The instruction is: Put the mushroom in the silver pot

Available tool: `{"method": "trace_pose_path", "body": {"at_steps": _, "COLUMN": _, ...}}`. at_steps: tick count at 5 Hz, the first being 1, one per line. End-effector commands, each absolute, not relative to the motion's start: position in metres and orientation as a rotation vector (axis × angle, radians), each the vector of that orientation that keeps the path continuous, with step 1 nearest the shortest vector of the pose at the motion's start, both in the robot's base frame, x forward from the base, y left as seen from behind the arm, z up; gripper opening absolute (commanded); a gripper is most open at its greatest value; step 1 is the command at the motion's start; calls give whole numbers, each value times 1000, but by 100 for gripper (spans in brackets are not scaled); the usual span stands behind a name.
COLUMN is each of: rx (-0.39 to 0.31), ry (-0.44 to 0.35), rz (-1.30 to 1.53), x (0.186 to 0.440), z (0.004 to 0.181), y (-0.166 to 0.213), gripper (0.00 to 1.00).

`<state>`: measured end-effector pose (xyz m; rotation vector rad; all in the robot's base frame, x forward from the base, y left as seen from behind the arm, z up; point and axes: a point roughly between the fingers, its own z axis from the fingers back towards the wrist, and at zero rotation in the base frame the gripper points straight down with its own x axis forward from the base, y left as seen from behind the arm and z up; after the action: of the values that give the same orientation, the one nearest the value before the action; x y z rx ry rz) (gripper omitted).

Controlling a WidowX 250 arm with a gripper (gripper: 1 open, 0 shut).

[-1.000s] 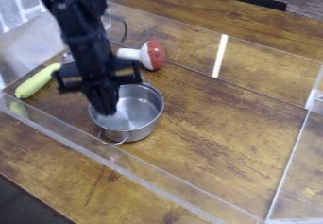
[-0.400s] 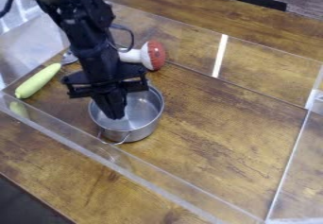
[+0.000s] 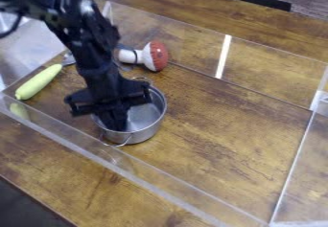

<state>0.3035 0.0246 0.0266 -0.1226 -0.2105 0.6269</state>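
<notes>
Leftmost, lying against the clear acrylic wall of the tray: a utensil with a thick yellow-green handle, not wanted for this job. Next along, reaching steeply down over the small round shiny steel pot: the black robot claw, pressed together on nothing, tips low at the pot's near-left rim or just inside it; hard to say whether touching metal. Pot apparently empty, one little loop handle showing at the front. Behind and slightly right of the claw, on the bare brown wooden tabletop and well clear of the pot: the small toy mushroom with the red rounded cap and whitish stem, tipped on its side, stem pointing left, cap to the right.

Probably light and hollow plastic or rubber, stiff enough for a firm pinch, unlikely to break. Smooth domed cap likely to slip or roll out of the tips. Better taken across the narrower stem, or at the neck where stem meets cap, from above with the claw spread first.
</notes>
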Motion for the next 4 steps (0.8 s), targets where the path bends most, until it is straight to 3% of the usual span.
{"method": "trace_pose_path", "body": {"at_steps": 1, "rx": -130, "ry": -246, "rz": 630, "x": 312, "z": 41, "y": 21, "gripper": 100}}
{"method": "trace_pose_path", "body": {"at_steps": 4, "rx": -167, "ry": -247, "rz": 701, "x": 339, "z": 58, "y": 27, "gripper": 100}}
